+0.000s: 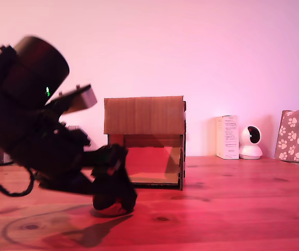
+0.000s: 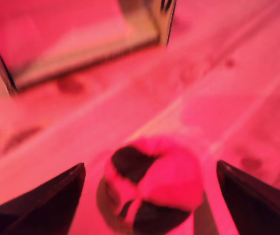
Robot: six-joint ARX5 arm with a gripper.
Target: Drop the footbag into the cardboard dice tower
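1. Fingers [image 2: 47, 198] of the gripper [image 2: 150, 196] stand wide apart, holding nothing; the footbag [image 2: 152, 186] lies between them on the table [image 1: 233, 209].
2. Closing evenly around the ball's middle seems wise, though the wrist view is blurred.
3. Behind it stands the cardboard dice tower [image 1: 144, 116].
4. Wooden table, plain wall [image 1: 191, 47].

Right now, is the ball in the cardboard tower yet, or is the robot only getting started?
Only getting started. The arm has reached down: the gripper is low over the wooden table, its fingers open on either side of the footbag. The ball sits on the table, not squeezed yet. Left to do: close on it, lift it, carry it over the cardboard dice tower and drop it in.
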